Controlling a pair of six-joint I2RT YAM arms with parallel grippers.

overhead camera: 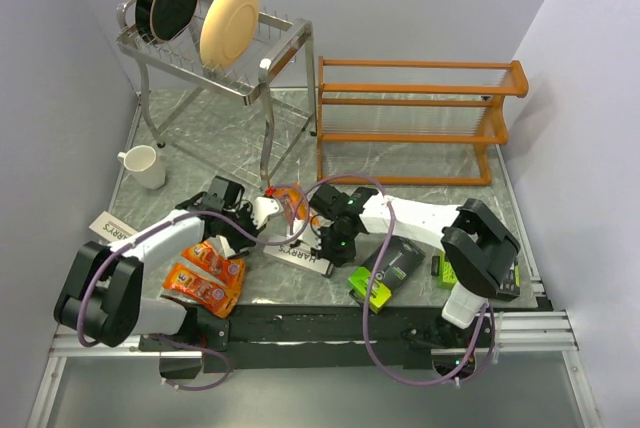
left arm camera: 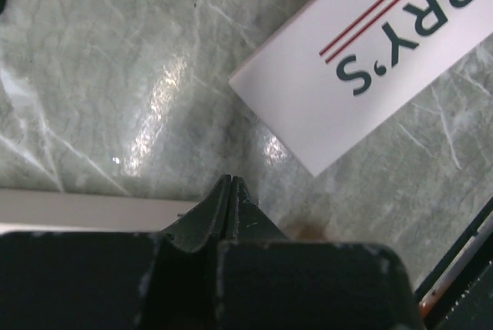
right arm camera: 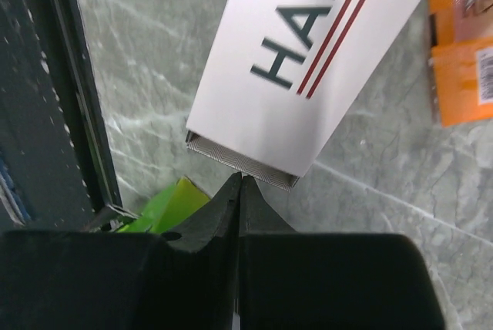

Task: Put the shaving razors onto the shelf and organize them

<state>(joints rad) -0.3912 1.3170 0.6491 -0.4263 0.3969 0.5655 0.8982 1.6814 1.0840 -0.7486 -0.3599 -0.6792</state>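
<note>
Box beside right pincer; pincer closed.

"HARRY'S" on long white box

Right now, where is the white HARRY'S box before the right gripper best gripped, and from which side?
Probably across its narrow width near this end, from above. The white HARRY'S box lies flat on the table, long and slim, with both long edges free. The right gripper is shut at its short end and must open first.
</note>
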